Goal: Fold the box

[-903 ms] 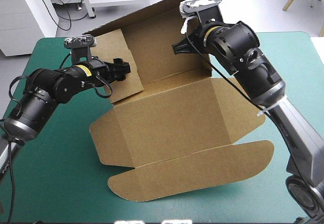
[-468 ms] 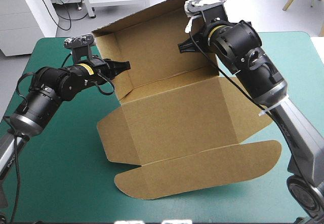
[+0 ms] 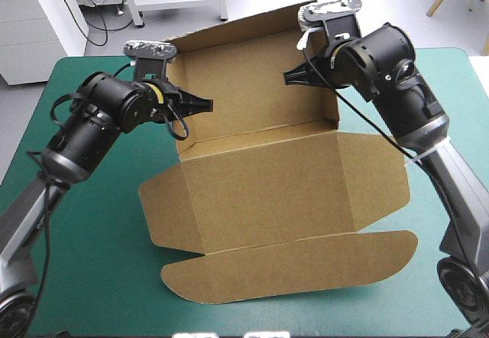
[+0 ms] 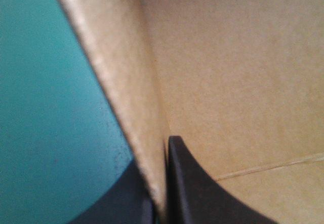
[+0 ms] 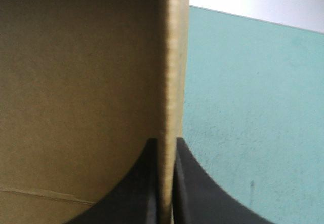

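The brown box (image 3: 260,177) lies in the middle of the table with its back wall raised and its base and rounded front lid flap (image 3: 306,265) flat. My left gripper (image 3: 202,105) is shut on the upright left side flap at the back wall's left end. In the left wrist view the board's edge (image 4: 126,107) runs down between the black fingers of the left gripper (image 4: 161,183). My right gripper (image 3: 293,78) is shut on the right side flap beside the back wall. The right wrist view shows that flap's edge (image 5: 174,57) pinched in the right gripper (image 5: 167,178).
The teal-green cover (image 3: 84,238) shows to the left, right and front of the box. The box's left flap (image 3: 164,208) and right flap (image 3: 374,177) lie flat on the cover. The back wall's top edge reaches past the table's far edge.
Earlier my left gripper stood open at the left side flap; now it is shut on it. The flap swung out away from the back wall, which now stands more upright. My right gripper came down a little and moved right.
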You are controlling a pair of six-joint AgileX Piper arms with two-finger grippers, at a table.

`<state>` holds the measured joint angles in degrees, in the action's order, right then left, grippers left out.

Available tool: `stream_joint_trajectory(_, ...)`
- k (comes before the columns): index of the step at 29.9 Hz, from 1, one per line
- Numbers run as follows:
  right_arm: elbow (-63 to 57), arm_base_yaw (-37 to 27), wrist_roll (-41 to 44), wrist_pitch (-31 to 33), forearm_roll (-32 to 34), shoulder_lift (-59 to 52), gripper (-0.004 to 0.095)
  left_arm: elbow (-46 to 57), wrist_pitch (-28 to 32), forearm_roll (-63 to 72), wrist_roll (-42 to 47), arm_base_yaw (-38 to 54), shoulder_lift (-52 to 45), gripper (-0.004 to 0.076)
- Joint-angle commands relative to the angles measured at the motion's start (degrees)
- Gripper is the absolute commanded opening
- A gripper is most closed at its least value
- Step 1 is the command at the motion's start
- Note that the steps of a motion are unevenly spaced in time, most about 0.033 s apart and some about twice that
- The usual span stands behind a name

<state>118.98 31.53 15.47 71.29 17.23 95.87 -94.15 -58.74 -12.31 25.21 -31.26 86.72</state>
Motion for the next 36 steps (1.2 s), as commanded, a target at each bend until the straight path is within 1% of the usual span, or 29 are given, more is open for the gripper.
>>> stream_joint_trajectory(1, -0.6, -4.1, -3.1, -2.2, -13.3, -1.9, -0.0004, -11.6, -7.1, -1.9, -1.1, -2.6, 5.8, -0.001)
stream_joint_trajectory(4, -4.7, -6.7, -3.5, -2.2, -11.8, -1.7, -0.0004, -18.3, -14.3, -3.2, -1.2, -2.6, 12.5, -0.001)
stream_joint_trajectory(5, -6.6, -7.4, -4.0, -2.2, -11.5, -1.7, -0.0004, -20.1, -15.4, -3.5, -1.2, -2.6, 14.2, -0.001)
stream_joint_trajectory(10, -15.7, -10.8, -6.6, -2.5, -14.8, -1.3, -0.0004, -22.6, -15.4, -0.7, -1.2, -2.6, 20.5, -0.001)
stream_joint_trajectory(14, -19.3, -12.5, -8.1, -2.8, -16.8, 0.4, -0.0004, -22.6, -15.4, 2.8, -1.2, -2.1, 23.6, -0.001)
stream_joint_trajectory(18, -19.5, -13.0, -8.3, -2.8, -16.8, 2.7, -0.0004, -22.6, -15.4, 7.6, -2.2, -0.4, 25.7, -0.001)
stream_joint_trajectory(28, -19.5, -13.0, -9.2, -4.2, -17.2, 9.2, -0.0004, -22.6, -15.4, 6.7, -2.3, 0.7, 26.9, -0.001)
stream_joint_trajectory(36, -19.5, -13.0, -9.8, -6.2, -17.2, 9.9, -0.0004, -22.6, -15.4, 8.8, -2.6, 0.7, 27.9, -0.001)
